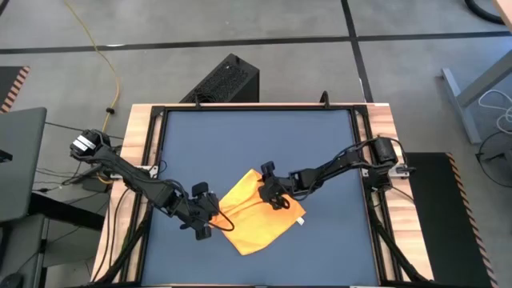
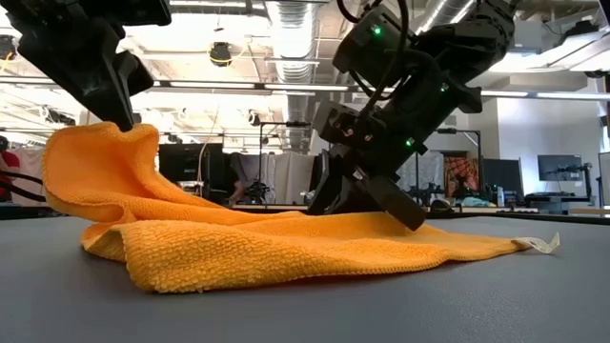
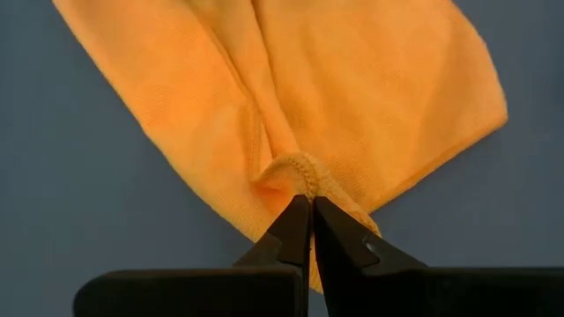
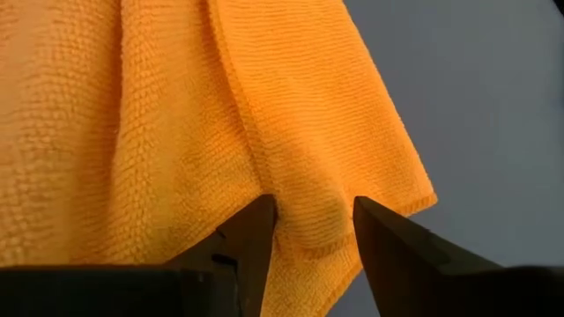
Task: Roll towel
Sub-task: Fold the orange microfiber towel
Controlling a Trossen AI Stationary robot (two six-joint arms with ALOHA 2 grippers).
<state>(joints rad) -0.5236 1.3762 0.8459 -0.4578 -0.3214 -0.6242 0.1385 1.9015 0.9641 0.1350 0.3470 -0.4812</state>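
towel: the yellow towel (image 1: pixel 260 218) is lying crumpled and partly folded on the dark blue worktop (image 1: pixel 256 136), sitting between the two arms, with its little white tag (image 2: pixel 545 245) trailing off one edge.

left gripper: the left gripper (image 3: pixel 310 211) has its fingers pressed together and is pinching a hemmed edge of the towel right at the tips. In the low view that pinched bit is being held up off the worktop, so the cloth is draping down from the fingertips in a hump.

right gripper: the right gripper (image 4: pixel 313 220) is sitting with its fingers spread, a soft fold of towel bulging in the gap between them. It's touching or hovering right on the cloth, but I wouldn't call it a grip.

risk 1: with the right fingers spread, only the left pinch is controlling the towel. If the left arm pulls now, I'm guessing the whole cloth drags across the worktop instead of rolling.

risk 2: the left pinch is only on the very hem, at the fingertips. A tug could slip it out and drop the lifted edge.

risk 3: the towel is already bunched and skewed, so any roll is probably coming out lopsided unless it's flattened first.

risk 4: if the right fingers close where they are, they may be grabbing several layers and locking the fold in.
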